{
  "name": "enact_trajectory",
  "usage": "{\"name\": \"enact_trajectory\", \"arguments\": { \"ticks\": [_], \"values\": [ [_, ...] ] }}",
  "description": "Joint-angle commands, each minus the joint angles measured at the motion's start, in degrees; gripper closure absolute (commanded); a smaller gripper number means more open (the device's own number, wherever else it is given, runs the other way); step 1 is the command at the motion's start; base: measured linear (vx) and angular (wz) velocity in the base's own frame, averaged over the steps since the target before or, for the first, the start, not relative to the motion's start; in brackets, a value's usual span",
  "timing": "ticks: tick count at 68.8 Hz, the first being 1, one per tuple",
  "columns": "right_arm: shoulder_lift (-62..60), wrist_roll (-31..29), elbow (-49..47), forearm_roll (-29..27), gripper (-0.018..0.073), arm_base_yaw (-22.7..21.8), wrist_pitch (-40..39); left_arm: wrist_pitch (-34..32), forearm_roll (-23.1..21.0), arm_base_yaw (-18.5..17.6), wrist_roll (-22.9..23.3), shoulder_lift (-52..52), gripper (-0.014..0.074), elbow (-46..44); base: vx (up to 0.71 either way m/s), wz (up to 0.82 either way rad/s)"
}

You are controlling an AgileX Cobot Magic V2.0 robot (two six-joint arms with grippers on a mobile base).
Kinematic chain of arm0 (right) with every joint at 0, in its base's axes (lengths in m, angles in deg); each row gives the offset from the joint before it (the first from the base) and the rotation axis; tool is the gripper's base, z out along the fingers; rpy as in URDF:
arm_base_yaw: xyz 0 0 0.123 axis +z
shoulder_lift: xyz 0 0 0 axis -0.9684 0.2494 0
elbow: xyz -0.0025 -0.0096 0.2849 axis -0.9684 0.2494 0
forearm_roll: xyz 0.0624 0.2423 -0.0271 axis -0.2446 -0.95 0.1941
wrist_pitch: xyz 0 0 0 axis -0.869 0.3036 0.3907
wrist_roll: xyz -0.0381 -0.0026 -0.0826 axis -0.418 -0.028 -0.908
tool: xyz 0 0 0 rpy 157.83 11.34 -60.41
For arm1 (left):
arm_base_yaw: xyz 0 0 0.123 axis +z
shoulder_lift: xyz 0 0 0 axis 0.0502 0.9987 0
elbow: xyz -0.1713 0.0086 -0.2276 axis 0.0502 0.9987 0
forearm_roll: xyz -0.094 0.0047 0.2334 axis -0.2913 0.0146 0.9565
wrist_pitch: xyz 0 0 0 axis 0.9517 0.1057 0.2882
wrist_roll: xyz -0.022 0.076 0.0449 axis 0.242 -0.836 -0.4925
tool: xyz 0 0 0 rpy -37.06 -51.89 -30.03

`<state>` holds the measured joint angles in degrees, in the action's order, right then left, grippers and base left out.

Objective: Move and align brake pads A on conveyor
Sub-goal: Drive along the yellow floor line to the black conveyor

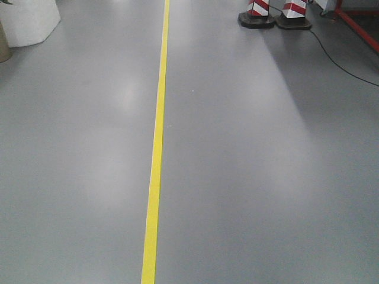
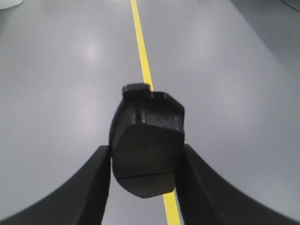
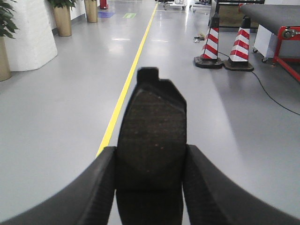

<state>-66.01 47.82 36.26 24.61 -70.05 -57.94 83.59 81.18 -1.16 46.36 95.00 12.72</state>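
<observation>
Glossy grey floor [image 1: 254, 177] striped by a yellow line [image 1: 155, 165] is seen below. The black left gripper [image 2: 146, 151] is clamped on one flat dark grey brake pad [image 2: 147, 136]; the right gripper [image 3: 150, 151] on another brake pad [image 3: 152, 117]. Each long axis is pointed straight ahead. The charcoal conveyor belt [image 3: 269, 14] is seen well apart, past striped red-and-white cones [image 3: 211, 44].

brake pad [image 3: 152, 117] in right gripper [image 3: 150, 154], grey floor [image 3: 56, 108] beyond
</observation>
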Motion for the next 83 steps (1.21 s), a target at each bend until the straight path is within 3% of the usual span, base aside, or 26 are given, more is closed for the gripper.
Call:
{"name": "enact_trajectory", "arguments": {
  "ticks": [1, 83],
  "values": [
    [0.5, -0.6, -1.6, 0.4, 0.0565, 0.0, -5.3, -5.3, -0.6, -0.2, 0.6, 0.2, 0.0603, -1.8, 0.64, -0.07],
    [0.5, -0.6, -1.6, 0.4, 0.0565, 0.0, -5.3, -5.2, -0.6, -0.2, 0.6, 0.2, 0.0603, -1.8, 0.72, -0.02]
  ]
}}
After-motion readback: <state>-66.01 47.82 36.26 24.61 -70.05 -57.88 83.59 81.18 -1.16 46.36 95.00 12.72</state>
